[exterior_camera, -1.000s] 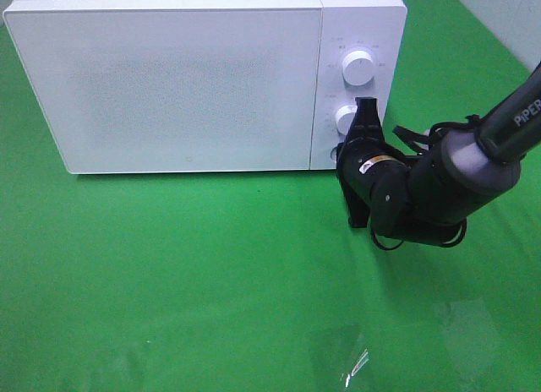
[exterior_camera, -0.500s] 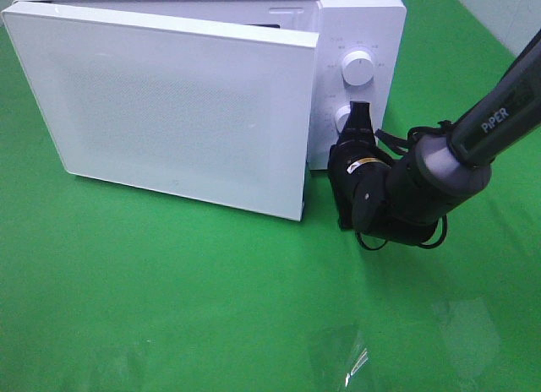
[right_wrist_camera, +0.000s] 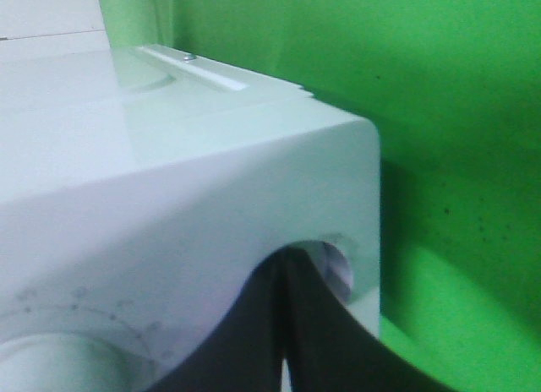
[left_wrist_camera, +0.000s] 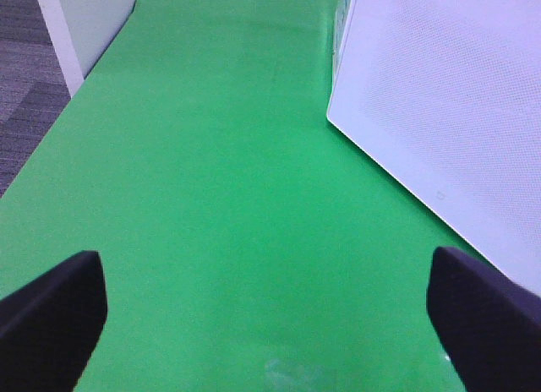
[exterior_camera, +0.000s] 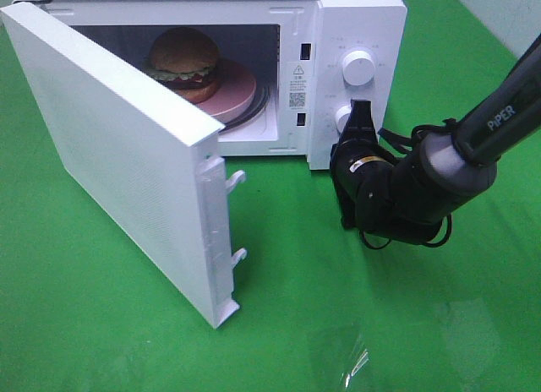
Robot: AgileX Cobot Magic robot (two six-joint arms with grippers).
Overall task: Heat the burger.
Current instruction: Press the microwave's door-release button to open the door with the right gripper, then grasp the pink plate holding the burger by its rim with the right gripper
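High camera overlooks microwave (exterior_camera: 363, 33) — wrists seemingly closer.

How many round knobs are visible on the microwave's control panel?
2. The upper knob sits high on the panel of the microwave; the lower knob is directly beneath it, partly covered by the right gripper. Any control below may be hidden behind that gripper.

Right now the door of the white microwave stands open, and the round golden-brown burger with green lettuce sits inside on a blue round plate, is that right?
Not quite. The round plate is pink, not blue, as the exterior high view shows. The rest holds: the door of the white microwave stands open, and the round golden-brown burger with green lettuce sits inside on that plate.
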